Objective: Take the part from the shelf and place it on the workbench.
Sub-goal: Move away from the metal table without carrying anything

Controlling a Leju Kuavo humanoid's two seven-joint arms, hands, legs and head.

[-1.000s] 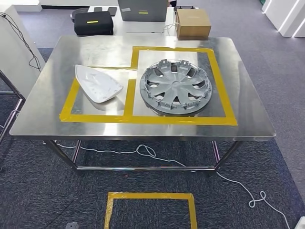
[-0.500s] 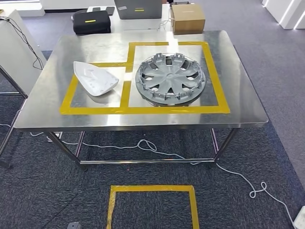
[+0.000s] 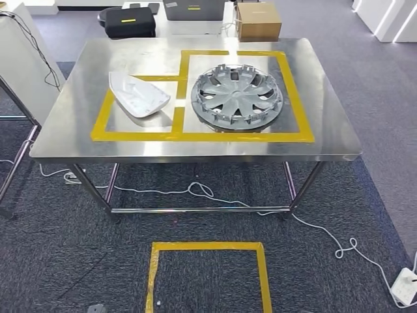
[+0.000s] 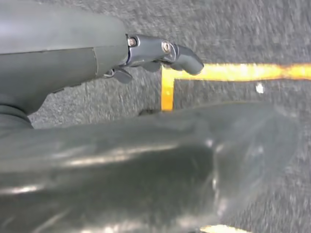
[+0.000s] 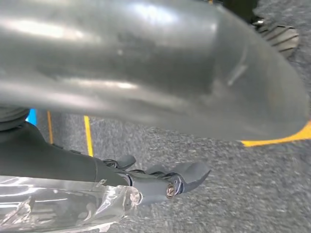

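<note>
A white curved shell part [image 3: 137, 95] lies on the steel workbench [image 3: 73, 124] inside the left yellow-taped box. In the larger taped box to its right lies a grey wheel cover [image 3: 237, 96]. My left hand [image 4: 146, 51] hangs over grey carpet with its dark fingers stretched out straight and nothing in them. My right hand [image 5: 146, 182] also hangs over the carpet, fingers straight and empty. Both hands are far from the bench.
A yellow tape rectangle [image 3: 206, 246] marks the floor before the bench. A white cable [image 3: 206, 192] runs under it to a power strip [image 3: 404, 285]. Behind the bench stand a black case [image 3: 129, 21] and a cardboard box [image 3: 258, 21]. A white panel [image 3: 19, 59] leans at the left.
The whole picture has shifted, so the camera has moved: the bench sits higher and smaller, and more floor shows. The parts on the bench have not moved.
</note>
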